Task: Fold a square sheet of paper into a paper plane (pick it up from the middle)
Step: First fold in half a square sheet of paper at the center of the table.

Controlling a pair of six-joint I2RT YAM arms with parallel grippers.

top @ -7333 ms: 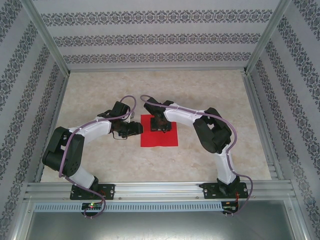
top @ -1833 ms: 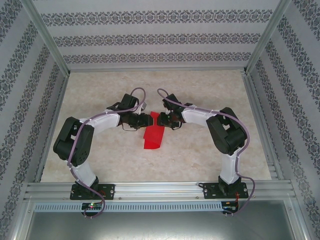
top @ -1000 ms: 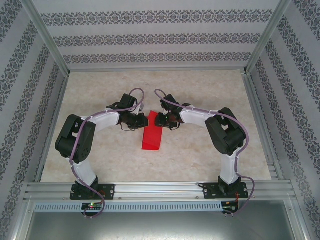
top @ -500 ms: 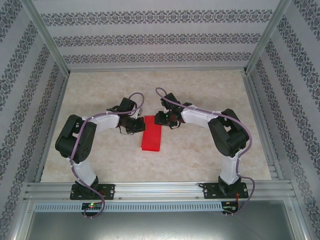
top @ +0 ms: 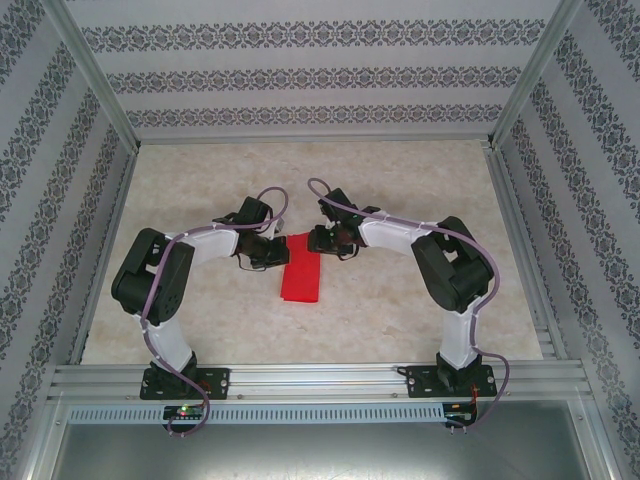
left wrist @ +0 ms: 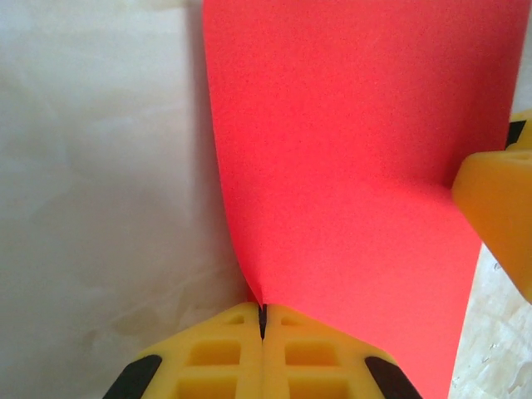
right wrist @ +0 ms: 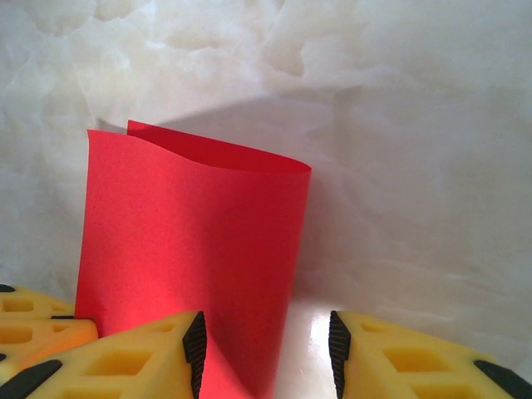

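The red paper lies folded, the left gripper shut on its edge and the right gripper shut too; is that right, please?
No: the right wrist view shows the right gripper open; the red paper is folded, the left gripper shut on it.

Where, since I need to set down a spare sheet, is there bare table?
Bare table lies far, from the red paper to the back wall, and near, from the paper to the front rail. Crowded: the middle, where the left gripper pinches the paper's far end and the right gripper stands open at the same end.
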